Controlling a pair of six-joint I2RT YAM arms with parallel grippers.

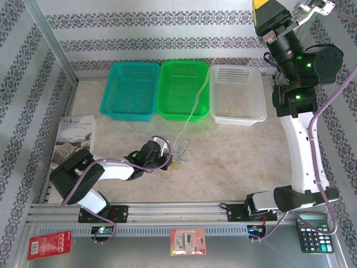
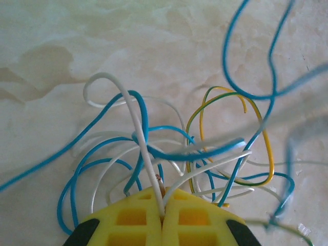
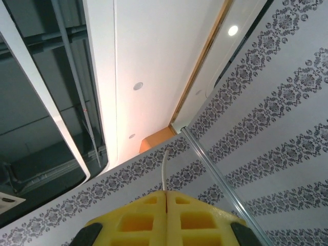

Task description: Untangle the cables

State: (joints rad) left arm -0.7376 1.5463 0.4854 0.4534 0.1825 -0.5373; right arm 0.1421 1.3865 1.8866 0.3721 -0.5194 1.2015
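The cables (image 1: 181,151) lie in a small tangle on the table in front of the green basket. In the left wrist view they are blue (image 2: 141,120), white (image 2: 134,115) and yellow-green (image 2: 266,148) loops crossing one another. My left gripper (image 2: 163,199) is low at the tangle's left edge (image 1: 169,158), its yellow fingers shut on white strands of it. My right gripper (image 3: 167,193) is raised high at the back right (image 1: 268,14), shut on the end of a white cable (image 3: 164,171). That strand (image 1: 196,103) runs slack from the tangle up over the green basket.
Three baskets stand along the back: teal (image 1: 114,109), green (image 1: 165,109), white (image 1: 259,111). A booklet (image 1: 75,137) lies at the left edge. A calculator (image 1: 315,234) and two red packets (image 1: 50,244) (image 1: 187,241) sit on the front rail.
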